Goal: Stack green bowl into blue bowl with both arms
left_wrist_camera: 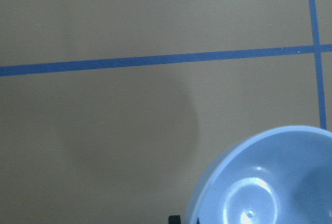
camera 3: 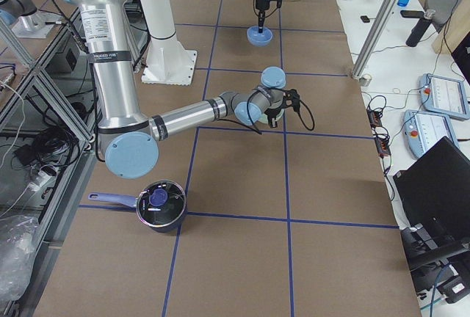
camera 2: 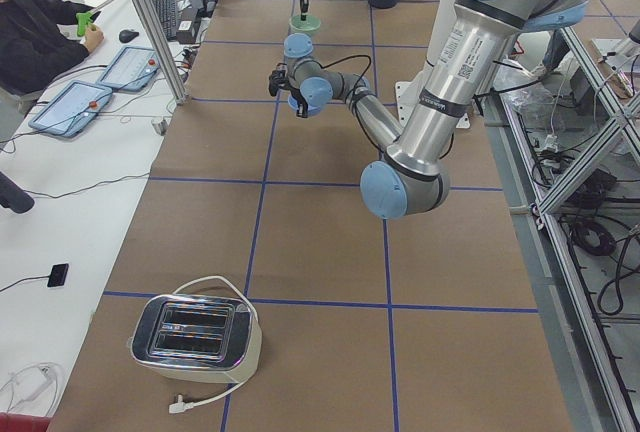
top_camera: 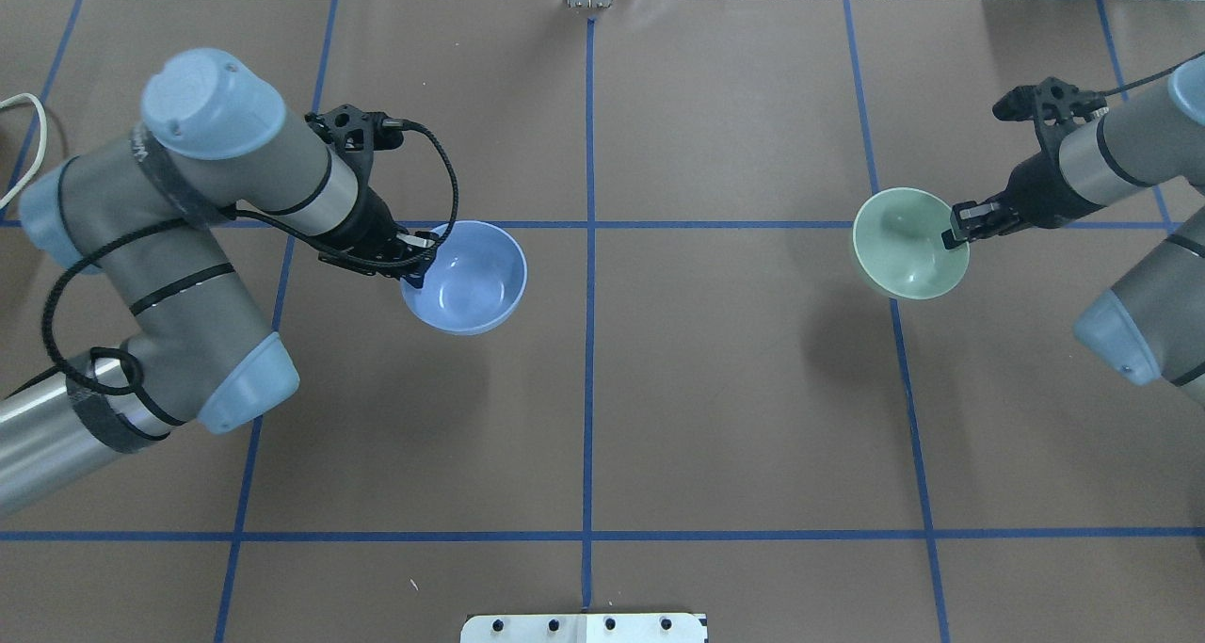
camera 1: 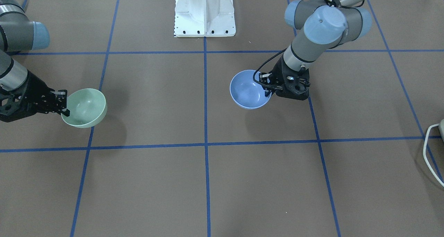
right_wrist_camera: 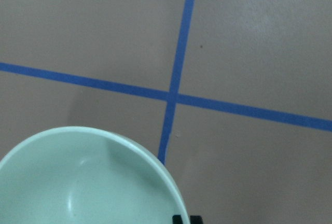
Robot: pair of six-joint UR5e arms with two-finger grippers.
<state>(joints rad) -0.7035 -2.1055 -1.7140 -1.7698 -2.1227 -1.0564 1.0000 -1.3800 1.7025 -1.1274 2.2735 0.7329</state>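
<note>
The pale blue bowl hangs above the table, gripped at its rim by my left gripper, which is shut on it. It also shows in the front view, the left wrist view and far off in the right-side view. The pale green bowl is held off the table by my right gripper, shut on its rim. It shows in the front view, the right wrist view and far off in the left-side view. The bowls are far apart.
A white pedestal stands at the robot's side. A toaster sits at the left end of the table, a dark pot at the right end. An operator sits beside the table. Blue tape lines cross the brown surface.
</note>
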